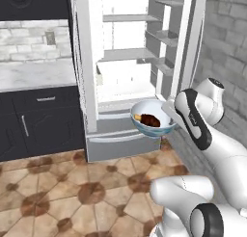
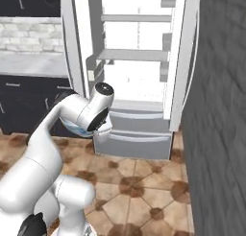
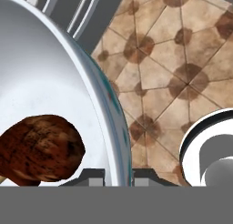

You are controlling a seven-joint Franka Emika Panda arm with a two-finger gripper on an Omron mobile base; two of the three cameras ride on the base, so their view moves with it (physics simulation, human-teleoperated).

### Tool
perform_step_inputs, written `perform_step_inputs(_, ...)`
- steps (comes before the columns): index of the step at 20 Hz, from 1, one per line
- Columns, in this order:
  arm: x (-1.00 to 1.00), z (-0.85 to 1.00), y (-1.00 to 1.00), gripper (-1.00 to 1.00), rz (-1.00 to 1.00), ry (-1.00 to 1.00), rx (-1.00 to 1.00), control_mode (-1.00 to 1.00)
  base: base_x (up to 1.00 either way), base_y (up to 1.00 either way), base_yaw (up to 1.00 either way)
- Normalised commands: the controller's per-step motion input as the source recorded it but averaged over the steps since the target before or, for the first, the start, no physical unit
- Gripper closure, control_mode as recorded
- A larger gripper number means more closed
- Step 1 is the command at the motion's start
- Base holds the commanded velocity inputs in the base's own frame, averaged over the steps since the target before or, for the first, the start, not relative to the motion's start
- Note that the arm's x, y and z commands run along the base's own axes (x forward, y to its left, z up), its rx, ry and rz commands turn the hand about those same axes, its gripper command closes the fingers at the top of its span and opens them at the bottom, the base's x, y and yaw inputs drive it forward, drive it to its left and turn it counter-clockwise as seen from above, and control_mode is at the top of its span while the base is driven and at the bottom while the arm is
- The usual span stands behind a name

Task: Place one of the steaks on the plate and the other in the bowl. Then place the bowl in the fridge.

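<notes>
My claw [image 3: 116,175] is clamped tight on the rim of the bowl [image 1: 153,127], held aloft before the open fridge [image 1: 125,62]. One brown chicken drumstick [image 3: 38,148] lies inside the bowl.

Bowl [image 1: 153,118], held above tiled floor [image 1: 62,192], carries one chicken drumstick [image 1: 149,119].

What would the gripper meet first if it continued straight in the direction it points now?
The gripper is shut on the rim of the pale grey-white bowl and looks down, so probably the brown tiled floor comes first; depth is unclear.
</notes>
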Motion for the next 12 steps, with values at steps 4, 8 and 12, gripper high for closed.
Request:
perform_step_inputs(4,0.00,0.00,0.00,1.00,0.00,0.00,0.00,1.00,1.00,-0.28,0.00)
perform_step_inputs(8,0.00,0.00,0.00,1.00,0.00,0.00,0.00,1.00,1.00,-0.28,0.02)
perform_step_inputs(12,0.00,0.00,0.00,1.00,0.00,0.00,0.00,1.00,0.94,-0.06,0.06)
